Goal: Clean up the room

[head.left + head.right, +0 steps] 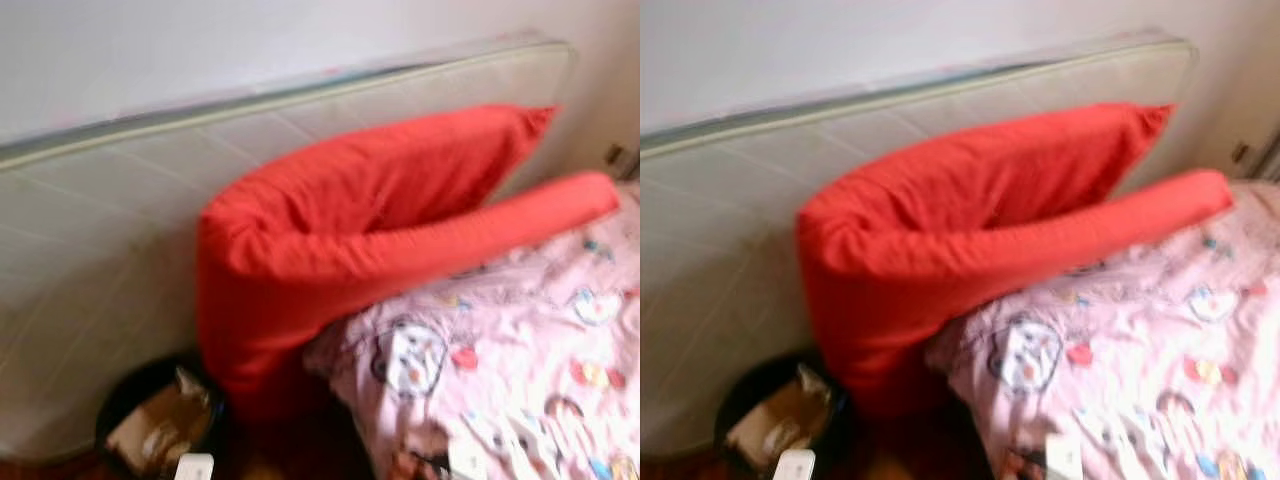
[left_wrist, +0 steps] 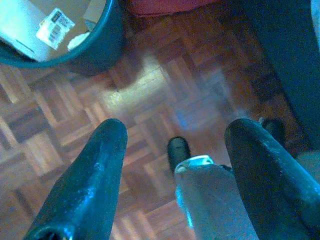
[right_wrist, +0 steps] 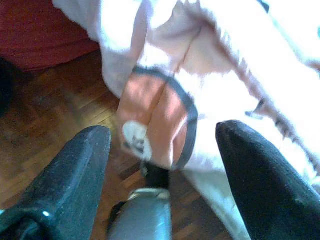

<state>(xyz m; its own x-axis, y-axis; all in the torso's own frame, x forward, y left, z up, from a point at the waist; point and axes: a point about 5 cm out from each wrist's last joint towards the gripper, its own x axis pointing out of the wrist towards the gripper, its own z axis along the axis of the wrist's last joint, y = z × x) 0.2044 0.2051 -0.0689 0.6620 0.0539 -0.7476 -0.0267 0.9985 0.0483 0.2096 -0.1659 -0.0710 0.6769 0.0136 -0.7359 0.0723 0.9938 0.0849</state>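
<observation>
Against the pale upright mattress (image 1: 100,250) leans a long red pillow (image 1: 330,250), folded into a V; both arms run from 8 o'clock up toward 2 o'clock, its fold hanging by a dark bin (image 1: 150,415) of cardboard. Bright, smooth, slightly creased, it touches the pink cartoon-print blanket (image 1: 520,370). Left gripper (image 2: 172,150) hangs spread wide over parquet floor (image 2: 150,95); right gripper (image 3: 162,145) spread wide beside the blanket.
</observation>
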